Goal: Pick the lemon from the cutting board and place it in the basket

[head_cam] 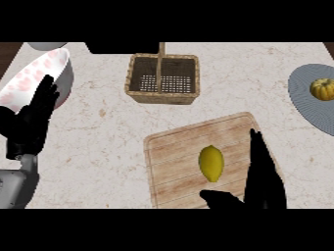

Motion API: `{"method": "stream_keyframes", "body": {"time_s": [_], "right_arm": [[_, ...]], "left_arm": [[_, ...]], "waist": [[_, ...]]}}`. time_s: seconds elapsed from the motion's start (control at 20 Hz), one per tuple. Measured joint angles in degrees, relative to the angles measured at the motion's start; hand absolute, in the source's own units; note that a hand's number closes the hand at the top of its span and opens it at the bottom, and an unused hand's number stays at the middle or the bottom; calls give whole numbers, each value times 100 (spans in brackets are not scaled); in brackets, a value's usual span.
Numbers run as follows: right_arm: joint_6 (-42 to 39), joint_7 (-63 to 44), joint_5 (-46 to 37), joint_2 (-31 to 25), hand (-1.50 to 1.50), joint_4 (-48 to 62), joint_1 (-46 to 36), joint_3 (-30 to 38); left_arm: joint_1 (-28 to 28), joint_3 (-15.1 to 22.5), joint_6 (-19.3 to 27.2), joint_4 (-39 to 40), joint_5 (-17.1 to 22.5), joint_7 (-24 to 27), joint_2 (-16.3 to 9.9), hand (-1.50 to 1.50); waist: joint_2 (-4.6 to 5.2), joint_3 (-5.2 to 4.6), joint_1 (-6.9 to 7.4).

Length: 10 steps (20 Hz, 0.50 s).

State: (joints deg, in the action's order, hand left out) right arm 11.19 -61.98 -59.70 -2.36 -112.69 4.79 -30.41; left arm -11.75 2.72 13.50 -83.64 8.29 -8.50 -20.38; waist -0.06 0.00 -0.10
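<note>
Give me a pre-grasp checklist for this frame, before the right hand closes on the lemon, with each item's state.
1. Lemon lies on the cutting board, unheld: ok.
2. Right hand open, fingers straight, just right of the lemon: ok.
3. Thumb and fingers on opposite sides of the lemon: not ok, it sits left of the fingers, above the thumb.
4. Basket holds nothing, ready to receive: ok.
5. Left hand resting open at the view's left over the bowl, off the path: ok.
6. Hand's height above the board: cannot tell.
</note>
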Motion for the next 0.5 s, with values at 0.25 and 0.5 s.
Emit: {"method": "stream_keyframes", "body": {"time_s": [0.25, 0.5], "right_arm": [[193, 110, -301, 140, -150, 172, 133, -168], [478, 251, -325, 193, -150, 464, 214, -231]], "left_arm": [[-29, -234, -213, 145, -42, 80, 4, 0], [128, -306, -311, 26, -140, 172, 103, 0]], "waist": [[1, 2, -1], [-1, 3, 8]]}}
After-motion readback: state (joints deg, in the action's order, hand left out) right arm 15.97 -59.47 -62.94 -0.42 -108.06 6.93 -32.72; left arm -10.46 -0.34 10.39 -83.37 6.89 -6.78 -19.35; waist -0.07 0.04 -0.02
